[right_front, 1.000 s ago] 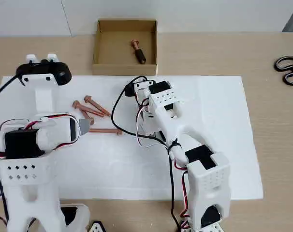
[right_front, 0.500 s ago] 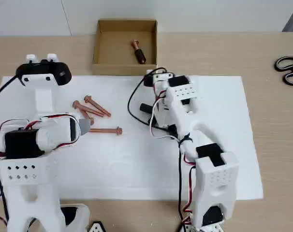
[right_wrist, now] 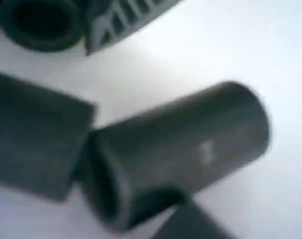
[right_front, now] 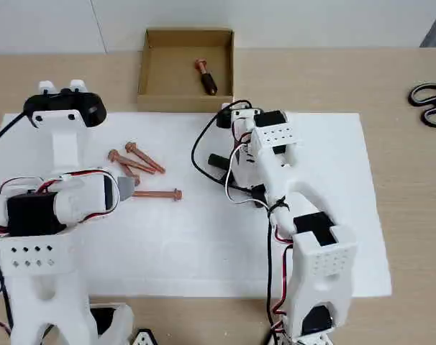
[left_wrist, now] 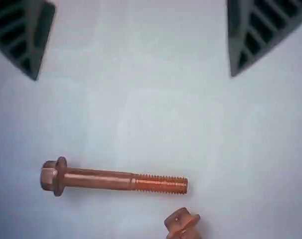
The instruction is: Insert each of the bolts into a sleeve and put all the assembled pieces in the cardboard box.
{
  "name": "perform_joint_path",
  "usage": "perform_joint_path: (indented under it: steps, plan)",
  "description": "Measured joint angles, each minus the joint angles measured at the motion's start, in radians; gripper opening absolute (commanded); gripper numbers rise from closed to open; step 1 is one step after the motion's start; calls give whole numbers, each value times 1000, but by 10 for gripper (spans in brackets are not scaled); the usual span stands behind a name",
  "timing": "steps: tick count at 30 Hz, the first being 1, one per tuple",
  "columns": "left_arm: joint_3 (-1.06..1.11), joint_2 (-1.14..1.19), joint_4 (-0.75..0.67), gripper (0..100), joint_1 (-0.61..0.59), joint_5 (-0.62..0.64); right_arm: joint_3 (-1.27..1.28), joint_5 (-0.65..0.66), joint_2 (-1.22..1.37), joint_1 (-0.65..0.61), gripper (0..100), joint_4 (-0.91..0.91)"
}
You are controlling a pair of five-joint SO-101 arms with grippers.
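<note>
Done: 1 assembled piece (right_front: pixel 206 77), a bolt in its sleeve, lies in the cardboard box (right_front: pixel 150 72) at the far edge of the surface (right_front: pixel 333 79).
Left to do: several loose bolts (right_front: pixel 135 159) lie on the white sheet (right_front: pixel 203 237) at the left, with a single bolt (left_wrist: pixel 113 180) just near of them.
Sleeves: dark sleeves (right_wrist: pixel 176 164) lie together under the right arm (right_front: pixel 275 140), well apart from the bolts.
Left pincer (left_wrist: pixel 133 74): spread wide, empty, above the single bolt.
Right pincer (right_front: pixel 236 162): close over the sleeves; I cannot tell its state.
Progress: early, most pairs unassembled.
</note>
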Motion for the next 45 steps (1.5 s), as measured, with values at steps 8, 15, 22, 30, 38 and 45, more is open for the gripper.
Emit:
perform_joint_path:
  steps: [8, 15, 22, 30, 38, 45]
  plan:
    - [0, 0, 0, 233, 0, 0, 0, 0, 2, 2, 105, 17]
    - [0, 0, 0, 233, 0, 0, -6, 0, 2, 2, 101, 46]
    - [0, 0, 0, 233, 0, 0, -8, 0, 5, 6, 8, 46]
    - [0, 0, 0, 233, 0, 0, -8, 0, 5, 9, 13, 52]
    - [0, 0, 0, 233, 0, 0, -6, 0, 6, 2, 121, 87]
    - [0, 0, 0, 233, 0, 0, -6, 0, 6, 2, 125, 97]
